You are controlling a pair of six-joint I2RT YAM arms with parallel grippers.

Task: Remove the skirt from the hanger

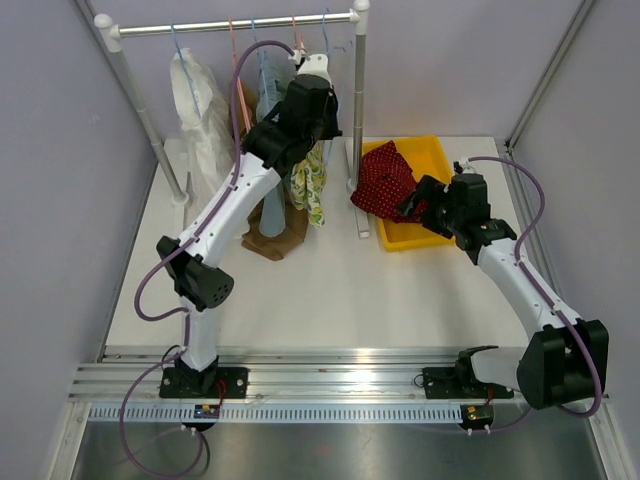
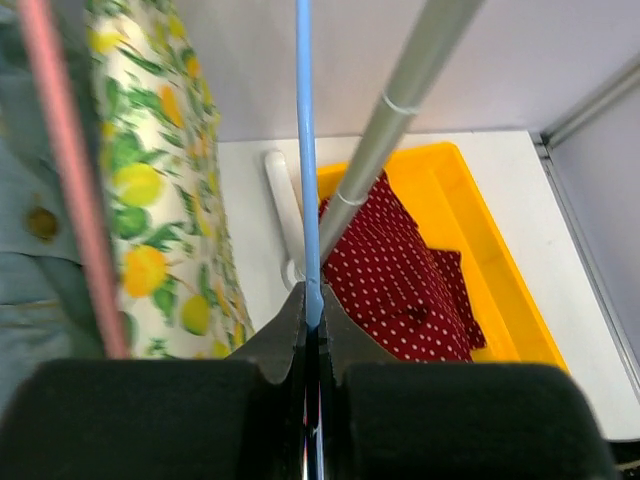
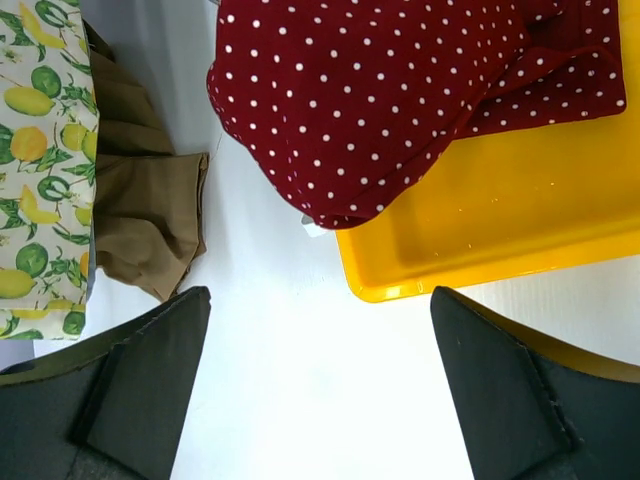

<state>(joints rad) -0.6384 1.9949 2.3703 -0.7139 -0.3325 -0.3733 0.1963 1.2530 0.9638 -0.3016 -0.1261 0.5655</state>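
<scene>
A dark red polka-dot skirt lies in the yellow bin, draped over its left rim; it also shows in the left wrist view and the right wrist view. My left gripper is raised to the clothes rail and is shut on the thin blue hanger wire, which runs straight up from the closed jaws. My right gripper hovers over the table beside the bin's front left corner, open and empty.
A lemon-print garment and a brown garment hang left of the rack post. A white garment hangs further left. A pink hanger is beside the blue one. The rail spans the back.
</scene>
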